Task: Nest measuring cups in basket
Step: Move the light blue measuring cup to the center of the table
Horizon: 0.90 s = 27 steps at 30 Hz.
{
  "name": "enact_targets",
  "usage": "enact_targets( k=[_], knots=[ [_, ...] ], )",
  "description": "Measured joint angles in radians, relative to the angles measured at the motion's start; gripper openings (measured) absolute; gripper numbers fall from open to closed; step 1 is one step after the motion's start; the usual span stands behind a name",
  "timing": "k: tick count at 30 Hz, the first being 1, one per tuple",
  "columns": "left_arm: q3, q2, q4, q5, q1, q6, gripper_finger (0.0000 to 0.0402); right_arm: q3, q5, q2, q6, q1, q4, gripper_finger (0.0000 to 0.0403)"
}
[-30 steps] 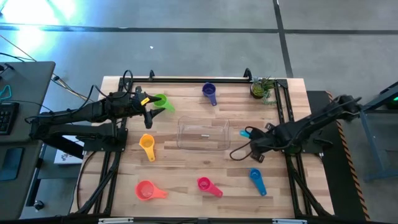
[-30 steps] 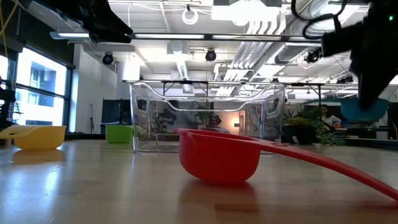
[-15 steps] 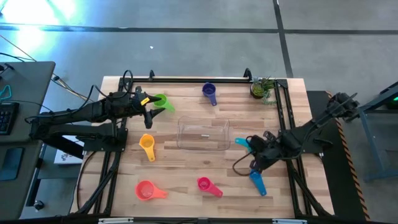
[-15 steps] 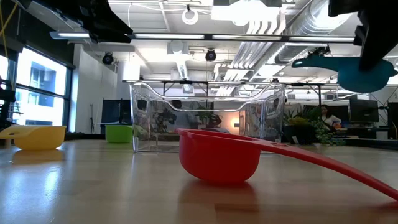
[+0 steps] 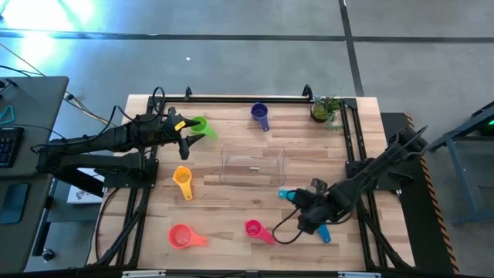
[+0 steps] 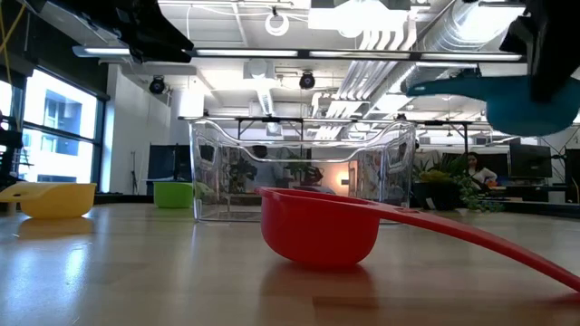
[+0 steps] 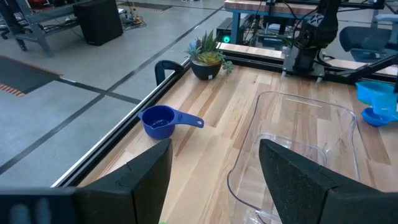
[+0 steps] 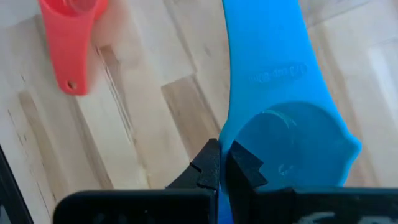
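Teal cup [image 5: 287, 194]: pinched by its rim in the fully closed right gripper [image 8: 222, 167], lifted off the table, near the basket [image 5: 252, 167]. Wrist view alone shows the pinch. Left gripper [image 5: 187, 136]: part open, empty, over the green cup [image 5: 198, 125].

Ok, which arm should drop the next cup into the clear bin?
Right. Its gripper is shut on the teal cup, lifted just off the bin's near corner; the left gripper hovers open by the green cup.

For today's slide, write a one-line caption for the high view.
Right pincer shut on the teal cup near the empty clear basket; left pincer open above the green cup.
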Motion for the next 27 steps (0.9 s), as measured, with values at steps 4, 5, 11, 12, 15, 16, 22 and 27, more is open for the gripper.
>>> enact_targets(
  k=[4,5,11,12,15,16,22,27],
  knots=[
    [0.0,0.0,-0.001,0.0,0.0,0.0,0.0232,0.012,-0.042,0.067,0.0,0.001,0.014,0.0],
    [0.0,0.0,-0.001,0.0,0.0,0.0,0.0232,0.012,-0.05,0.082,0.0,0.001,0.022,0.0],
    [0.0,0.0,-0.001,0.0,0.0,0.0,0.0232,0.012,-0.096,0.153,-0.001,0.001,0.065,0.0],
    [0.0,0.0,0.0,0.0,0.0,0.0,0.0232,0.012,-0.1,0.16,0.0,0.001,0.067,0.0],
    [0.0,0.0,-0.001,0.0,0.0,0.0,0.0232,0.012,-0.1,0.178,0.0,0.001,0.084,0.0],
    [0.0,0.0,-0.001,0.0,0.0,0.0,0.0232,0.012,-0.1,0.182,0.0,0.001,0.09,0.0],
    [0.0,0.0,0.0,0.0,0.0,0.0,0.0232,0.012,-0.088,0.204,0.0,-0.011,0.139,0.0],
    [0.0,0.0,0.0,0.0,0.0,0.0,0.0232,0.012,-0.075,0.227,0.0,-0.024,0.16,0.0002]
  ],
)
